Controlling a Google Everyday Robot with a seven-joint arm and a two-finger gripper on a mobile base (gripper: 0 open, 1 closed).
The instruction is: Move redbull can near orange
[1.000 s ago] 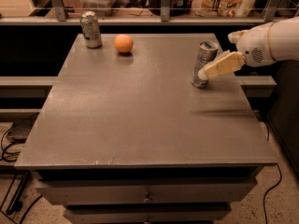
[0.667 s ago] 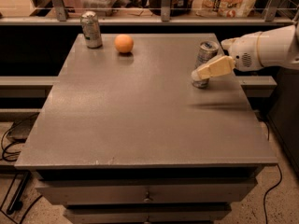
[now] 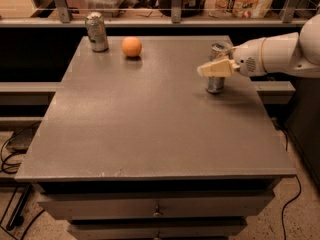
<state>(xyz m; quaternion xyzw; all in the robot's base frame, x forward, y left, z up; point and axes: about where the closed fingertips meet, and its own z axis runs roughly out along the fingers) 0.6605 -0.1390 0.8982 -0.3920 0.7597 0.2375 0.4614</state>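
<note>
Since a second ago the gripper (image 3: 210, 68) has slid further left across the slim can (image 3: 215, 84), at mid-height; can't tell if it's clamped. Slim can stands at the table's (image 3: 150, 124) right side, well apart from the orange (image 3: 132, 47). I judge it light, stiff, slick, tippy: grab mid-body, squeeze gently.

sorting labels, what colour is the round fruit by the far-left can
The orange is plain orange, camera view; the gripper is at the redbull can.
</note>
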